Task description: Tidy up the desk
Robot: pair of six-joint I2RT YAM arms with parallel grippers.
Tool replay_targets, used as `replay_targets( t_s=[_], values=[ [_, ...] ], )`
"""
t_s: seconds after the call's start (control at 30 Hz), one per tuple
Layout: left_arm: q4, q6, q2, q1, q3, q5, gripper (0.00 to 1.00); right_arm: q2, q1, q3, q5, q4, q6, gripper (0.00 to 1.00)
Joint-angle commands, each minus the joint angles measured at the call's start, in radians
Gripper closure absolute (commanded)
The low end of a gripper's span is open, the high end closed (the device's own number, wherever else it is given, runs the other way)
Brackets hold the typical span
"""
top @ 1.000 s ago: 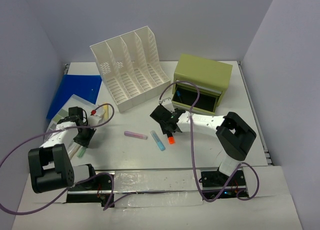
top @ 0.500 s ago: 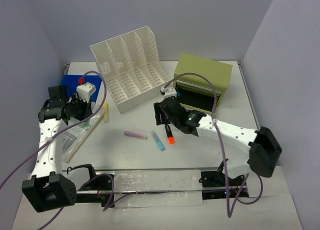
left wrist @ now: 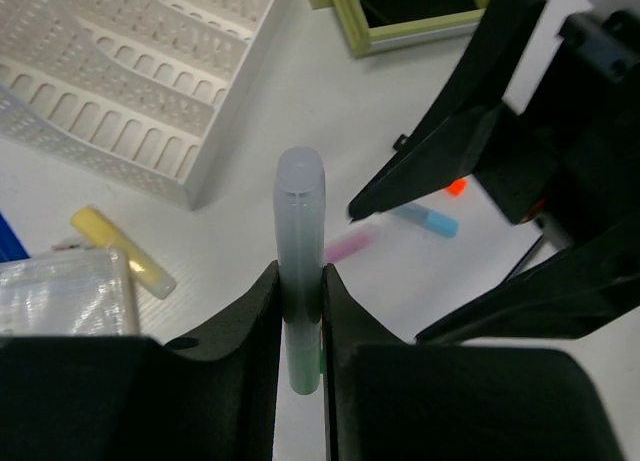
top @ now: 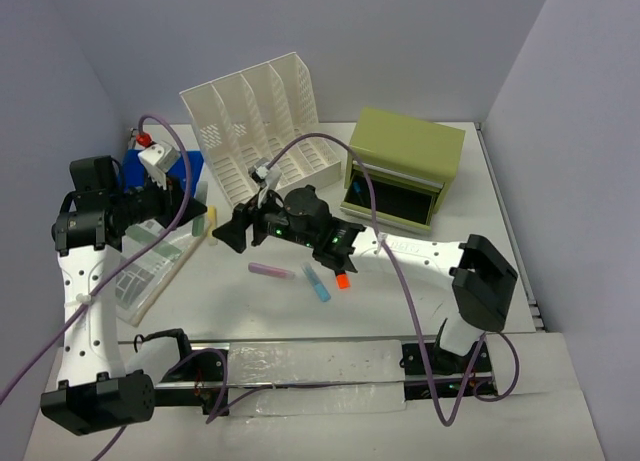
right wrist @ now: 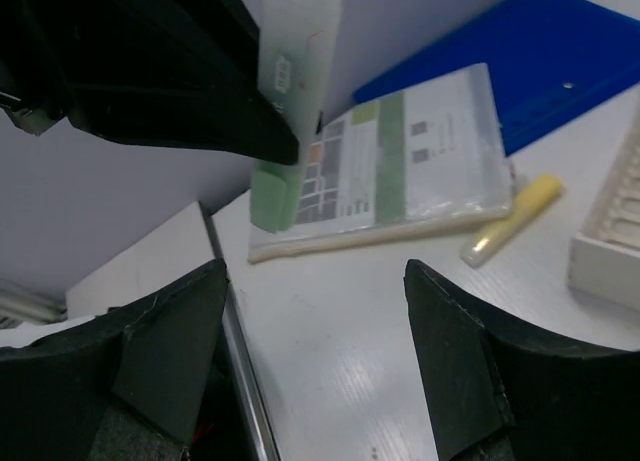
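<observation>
My left gripper (left wrist: 300, 303) is shut on a pale green marker (left wrist: 300, 231) and holds it above the left part of the white desk (top: 400, 301). In the top view that gripper (top: 193, 214) is level with the rack's front corner. My right gripper (top: 228, 237) faces it from the right, open, with nothing between its fingers. The right wrist view shows the marker (right wrist: 290, 91) just beyond and above the open right gripper (right wrist: 315, 281). Pink (top: 272, 271), blue (top: 317, 281) and orange (top: 343, 279) highlighters lie mid-desk, and a yellow one (top: 210, 226) lies under the grippers.
A white slotted file rack (top: 265, 131) stands at the back, and an olive-green drawer box (top: 405, 166) with its drawer open is to its right. A plastic-wrapped booklet (top: 150, 266) and a blue folder (right wrist: 530, 61) lie at the left.
The left arm has lifted the green marker off the left side and carried it toward the middle. The right arm has swung left from the drawer box to face it, its jaws wider.
</observation>
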Motion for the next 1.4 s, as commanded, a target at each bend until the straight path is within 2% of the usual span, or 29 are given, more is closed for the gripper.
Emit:
replay_targets(
  t_s=[0.0, 0.2, 0.43, 0.47, 0.5, 0.53, 0.6, 0.63, 0.73, 0.8, 0.83, 0.87, 0.9, 0.93, 0.97, 1.03, 1.1, 1.17, 1.3, 1.37],
  values=[
    [0.017, -0.076, -0.038, 0.005, 0.043, 0.114, 1.00, 0.025, 0.003, 0.049, -0.089, 0.187, 0.019, 0.21],
    [0.035, -0.100, -0.053, 0.004, 0.035, 0.171, 1.00, 0.087, 0.003, 0.067, -0.134, 0.240, 0.043, 0.22],
    [0.018, -0.089, -0.045, 0.005, 0.030, 0.198, 1.00, 0.158, 0.003, 0.139, -0.154, 0.238, 0.079, 0.28],
    [0.015, -0.086, -0.046, 0.004, 0.029, 0.200, 1.00, 0.165, 0.003, 0.148, -0.156, 0.238, 0.085, 0.31],
    [0.015, -0.085, -0.047, 0.004, 0.029, 0.200, 1.00, 0.170, 0.002, 0.152, -0.156, 0.241, 0.089, 0.39],
    [0.015, -0.083, -0.049, 0.004, 0.027, 0.196, 1.00, 0.173, 0.001, 0.152, -0.154, 0.248, 0.093, 0.51],
    [0.014, -0.083, -0.050, 0.005, 0.025, 0.188, 1.00, 0.170, 0.001, 0.147, -0.145, 0.257, 0.092, 0.68],
    [0.015, -0.078, -0.050, 0.004, 0.022, 0.182, 1.00, 0.165, 0.001, 0.139, -0.136, 0.254, 0.089, 0.81],
    [0.011, -0.070, -0.050, 0.006, 0.018, 0.131, 0.99, 0.133, -0.002, 0.117, -0.090, 0.212, 0.056, 0.96],
    [0.016, -0.060, -0.052, 0.006, 0.007, 0.078, 0.73, 0.101, -0.012, 0.074, -0.056, 0.177, 0.028, 1.00],
    [0.025, -0.064, -0.055, 0.006, 0.000, 0.047, 0.43, 0.075, -0.021, 0.048, -0.031, 0.149, -0.006, 1.00],
    [0.036, -0.071, -0.057, 0.005, -0.009, -0.007, 0.21, 0.040, -0.028, 0.026, 0.014, 0.099, -0.035, 1.00],
    [0.045, -0.080, -0.058, 0.004, -0.016, -0.053, 0.08, 0.013, -0.035, 0.007, 0.058, 0.046, -0.060, 1.00],
    [0.051, -0.088, -0.058, 0.004, -0.020, -0.088, 0.01, -0.007, -0.043, -0.008, 0.097, -0.003, -0.087, 1.00],
    [0.057, -0.091, -0.058, 0.005, -0.025, -0.126, 0.01, -0.026, -0.052, -0.014, 0.149, -0.062, -0.120, 1.00],
    [0.067, -0.088, -0.062, 0.006, -0.043, -0.206, 0.01, -0.069, -0.092, -0.019, 0.346, -0.239, -0.246, 1.00],
    [0.080, -0.077, -0.071, 0.006, -0.066, -0.249, 0.01, -0.086, -0.131, -0.021, 0.492, -0.408, -0.322, 1.00],
    [0.110, -0.068, -0.085, 0.006, -0.110, -0.262, 0.01, -0.097, -0.191, -0.031, 0.639, -0.505, -0.424, 1.00],
    [0.160, -0.063, -0.094, 0.004, -0.157, -0.261, 0.01, -0.065, -0.319, -0.067, 0.937, -0.547, -0.719, 1.00],
    [0.163, -0.060, -0.087, 0.004, -0.163, -0.253, 0.01, -0.019, -0.354, -0.069, 1.007, -0.545, -0.826, 0.98]
  ],
)
